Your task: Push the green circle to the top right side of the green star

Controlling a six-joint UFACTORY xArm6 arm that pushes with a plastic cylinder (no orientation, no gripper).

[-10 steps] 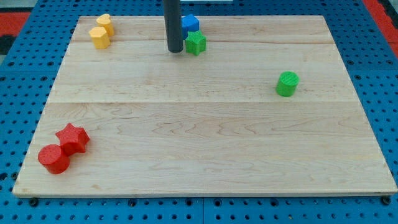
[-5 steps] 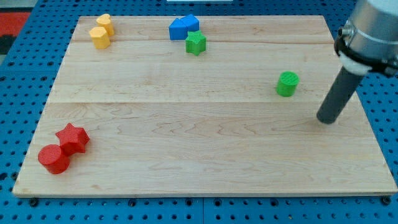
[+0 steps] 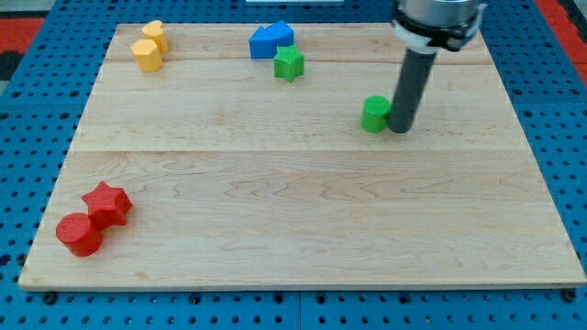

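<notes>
The green circle (image 3: 374,114) stands on the wooden board (image 3: 293,202), right of the middle. My tip (image 3: 400,127) touches its right side, with the dark rod rising above it. The green star (image 3: 288,63) lies near the view's top, up and to the left of the green circle and well apart from it.
Two blue blocks (image 3: 271,39) sit just above the green star. Two yellow blocks (image 3: 149,47) are at the top left. A red star (image 3: 107,203) and a red circle (image 3: 79,234) sit at the bottom left.
My tip swung from beside the green star to the board's right, then came in against the green circle and pushed it left and slightly up.
</notes>
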